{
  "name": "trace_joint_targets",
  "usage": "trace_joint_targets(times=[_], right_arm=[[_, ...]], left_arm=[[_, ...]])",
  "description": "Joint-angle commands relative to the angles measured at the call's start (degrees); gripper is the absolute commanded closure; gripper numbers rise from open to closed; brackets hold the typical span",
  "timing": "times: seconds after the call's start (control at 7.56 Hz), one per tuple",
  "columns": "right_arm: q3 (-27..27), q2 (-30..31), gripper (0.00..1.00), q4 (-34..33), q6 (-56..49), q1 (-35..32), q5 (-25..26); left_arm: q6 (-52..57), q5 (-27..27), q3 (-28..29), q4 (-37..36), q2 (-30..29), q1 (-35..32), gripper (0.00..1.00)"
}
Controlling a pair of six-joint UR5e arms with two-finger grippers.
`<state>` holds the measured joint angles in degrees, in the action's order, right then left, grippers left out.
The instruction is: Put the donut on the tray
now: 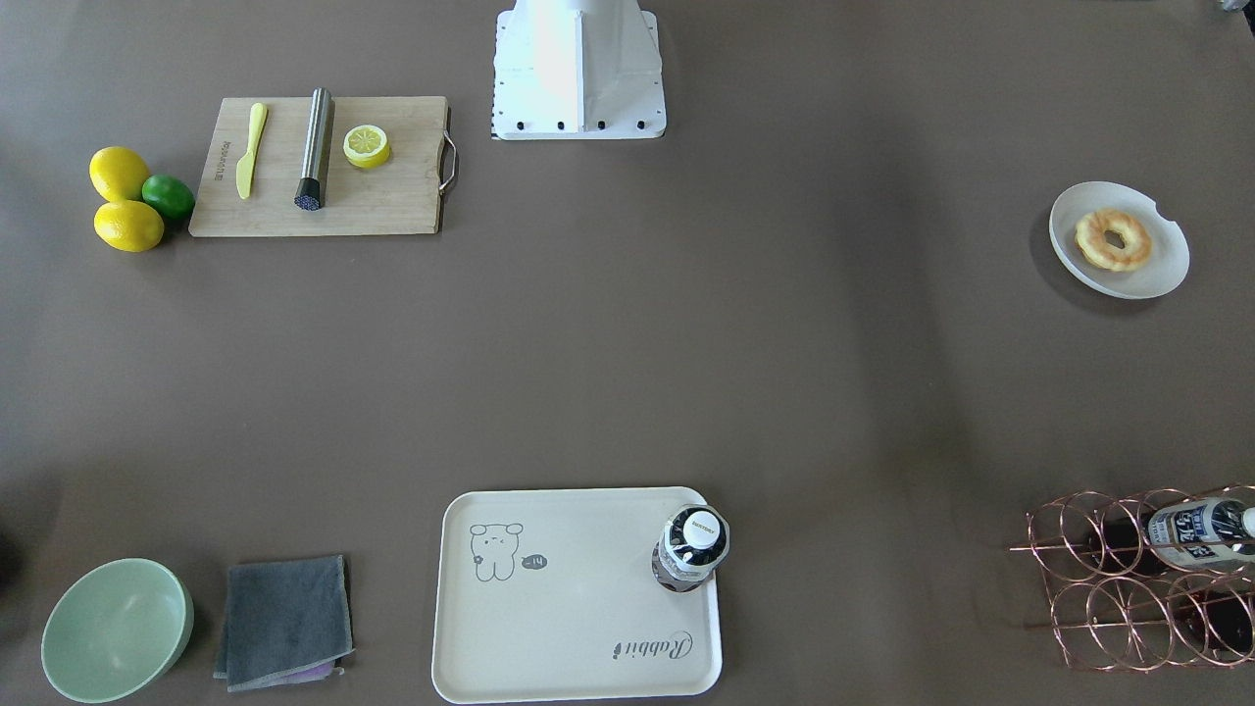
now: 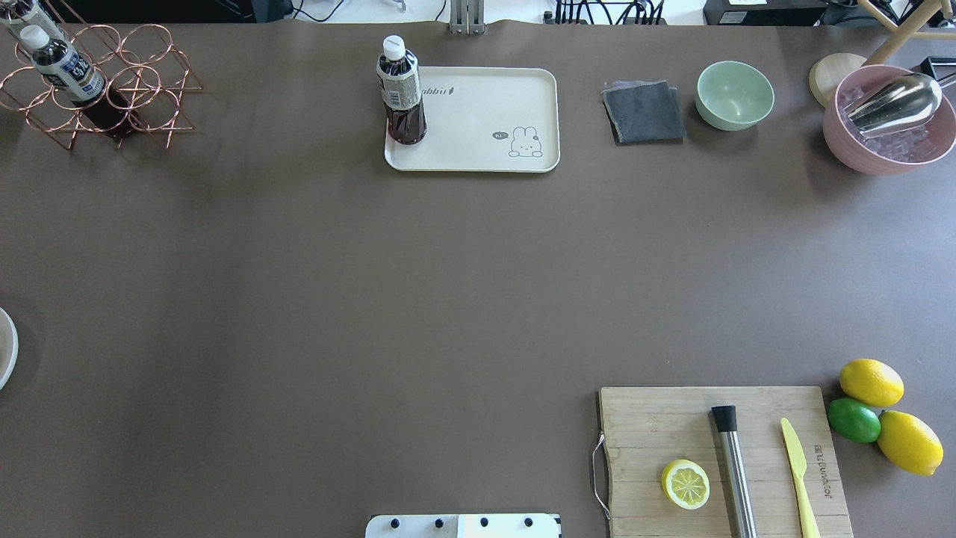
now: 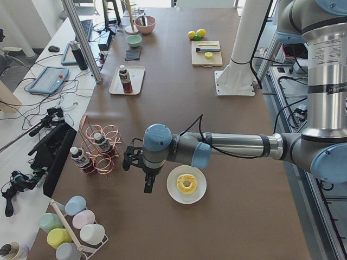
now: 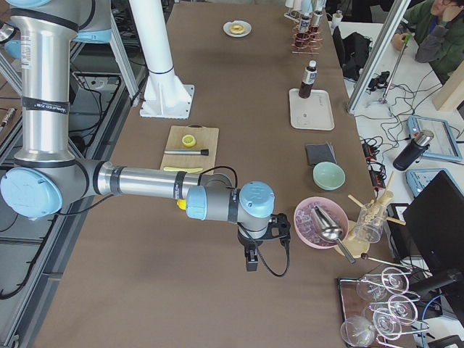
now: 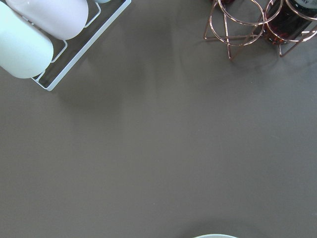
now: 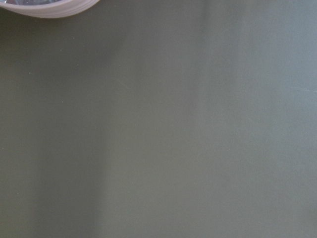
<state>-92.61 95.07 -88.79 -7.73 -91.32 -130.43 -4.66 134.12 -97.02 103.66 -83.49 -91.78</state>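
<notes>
The brown table (image 2: 299, 299) runs long under both arms. The left gripper (image 3: 147, 189) hangs pointing down over it and touches nothing; it shows only from the side, so I cannot tell whether its jaws are parted or closed. The same goes for the right gripper (image 4: 250, 267), which also hangs fingers down over bare table. The cream tray (image 1: 569, 628) lies well apart from both grippers, at the table's far edge between them, and carries one upright dark bottle (image 1: 691, 549) in a corner. The copper wire rack (image 1: 1128, 579) stands near the left gripper on its far side, with bottles lying in its rings. The pink bowl (image 4: 308, 225) sits just beside the right gripper, filled with ice and a metal scoop (image 2: 896, 101). The white plate (image 3: 179, 196) lies just beside the left gripper, on the robot's side of it, and the donut (image 1: 1113, 239) rests flat in it, far from the tray. A green bowl (image 1: 116, 628) is next to the pink bowl. The wooden cutting board (image 2: 672, 418) lies nearer the robot's base than the right gripper and holds a lemon half (image 2: 685, 483). Desks with cables and devices line the far side of the room.
</notes>
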Motion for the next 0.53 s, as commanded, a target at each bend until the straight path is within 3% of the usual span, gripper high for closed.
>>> trace_joint_targets(times=[0.0, 0.4], right_arm=[[-0.6, 0.7, 0.0, 0.0, -0.4, -5.2, -2.0], [-3.4, 3.4, 0.0, 0.9, -2.4, -5.3, -5.1]], left_arm=[[-0.3, 0.3, 4.4, 11.8, 1.2, -0.1, 0.01], [6.4, 0.6, 6.1, 15.0, 2.0, 0.2, 0.01]])
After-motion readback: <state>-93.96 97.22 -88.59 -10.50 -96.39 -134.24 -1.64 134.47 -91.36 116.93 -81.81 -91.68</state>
